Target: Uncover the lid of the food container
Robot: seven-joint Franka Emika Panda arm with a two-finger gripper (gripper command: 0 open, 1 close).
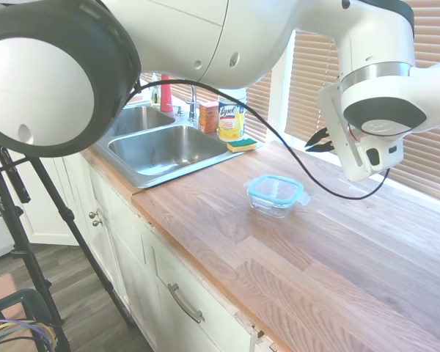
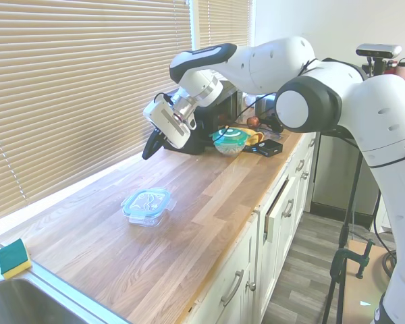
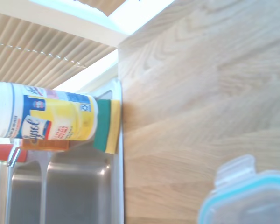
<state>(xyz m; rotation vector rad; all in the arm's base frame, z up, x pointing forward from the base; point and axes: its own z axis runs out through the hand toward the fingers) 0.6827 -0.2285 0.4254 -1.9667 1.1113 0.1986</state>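
The food container [image 1: 276, 199] is sitting on the wooden tabletop [image 1: 337, 271], near its middle, well to the right of the sink [image 1: 169, 147] in the first exterior view. The lid [image 2: 147, 200], clear with a teal rim, is lying flat on top of it, covering the dish; one clip tab is showing in the wrist view. The gripper [image 2: 150, 146] is hanging in the air above the tabletop, well apart from the container and toward the window blinds [image 2: 74, 88]. Its dark fingers are pointing downward and holding nothing; whether they are parted or together I cannot tell. A yellow Lysol canister [image 1: 231, 117] and a sponge [image 1: 242, 144] are standing beside the sink.
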